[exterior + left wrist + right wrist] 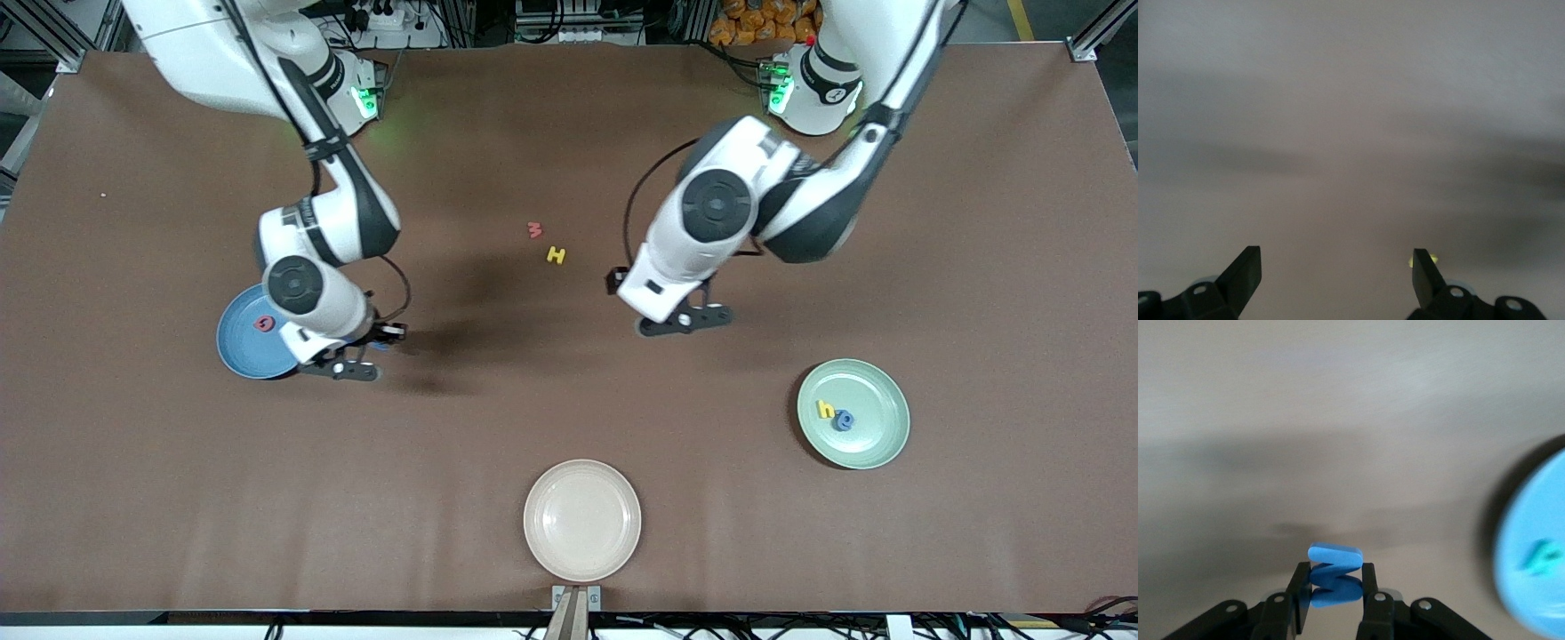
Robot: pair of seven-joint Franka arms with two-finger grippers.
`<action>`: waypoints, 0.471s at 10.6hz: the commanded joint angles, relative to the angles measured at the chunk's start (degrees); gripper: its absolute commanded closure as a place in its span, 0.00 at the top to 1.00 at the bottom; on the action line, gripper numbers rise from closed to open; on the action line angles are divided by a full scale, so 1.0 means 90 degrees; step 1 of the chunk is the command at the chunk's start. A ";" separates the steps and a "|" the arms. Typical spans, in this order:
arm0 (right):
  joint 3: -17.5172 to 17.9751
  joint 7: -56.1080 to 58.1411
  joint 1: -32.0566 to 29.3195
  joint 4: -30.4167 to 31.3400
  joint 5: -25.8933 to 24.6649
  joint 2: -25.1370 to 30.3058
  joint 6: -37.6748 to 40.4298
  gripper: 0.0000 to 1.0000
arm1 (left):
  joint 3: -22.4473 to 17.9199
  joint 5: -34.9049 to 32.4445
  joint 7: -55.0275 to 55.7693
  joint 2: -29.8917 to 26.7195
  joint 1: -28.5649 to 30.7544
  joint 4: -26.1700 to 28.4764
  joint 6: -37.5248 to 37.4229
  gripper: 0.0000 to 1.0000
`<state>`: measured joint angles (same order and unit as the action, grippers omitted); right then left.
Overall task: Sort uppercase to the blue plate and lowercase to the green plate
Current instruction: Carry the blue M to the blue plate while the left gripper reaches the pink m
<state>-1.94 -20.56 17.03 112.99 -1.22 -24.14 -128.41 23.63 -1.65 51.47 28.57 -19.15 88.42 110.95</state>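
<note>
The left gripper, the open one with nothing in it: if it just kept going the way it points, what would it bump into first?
Probably only the bare brown table. The left gripper points at cloth, and its open fingers hold nothing. A yellow speck by one finger may be the H, but depth is unclear.

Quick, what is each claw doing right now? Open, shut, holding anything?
Left gripper: open, empty, over bare table near the yellow H.
Right gripper: shut on a blue letter, beside the blue plate.
</note>
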 commanded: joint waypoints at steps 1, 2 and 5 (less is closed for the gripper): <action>-0.0349 0.1390 -0.0337 0.0442 0.0008 0.0415 0.0156 0.22 | -0.0067 0.0164 0.0880 0.0515 -0.0605 -0.0069 0.0774 1.00; -0.0418 0.1860 -0.0552 0.0627 0.0008 0.0600 0.0166 0.22 | -0.0096 0.0135 0.1163 0.0768 -0.0984 -0.0088 0.1068 1.00; -0.0652 0.2829 -0.0895 0.1164 -0.0001 0.1031 0.0555 0.21 | -0.0145 -0.0021 0.1827 0.1248 -0.1757 -0.0079 0.1763 1.00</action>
<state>-7.33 1.60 9.81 118.69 -1.21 -19.17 -124.50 23.27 -1.61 64.75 38.58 -32.14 88.63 125.39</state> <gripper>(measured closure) 0.652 0.000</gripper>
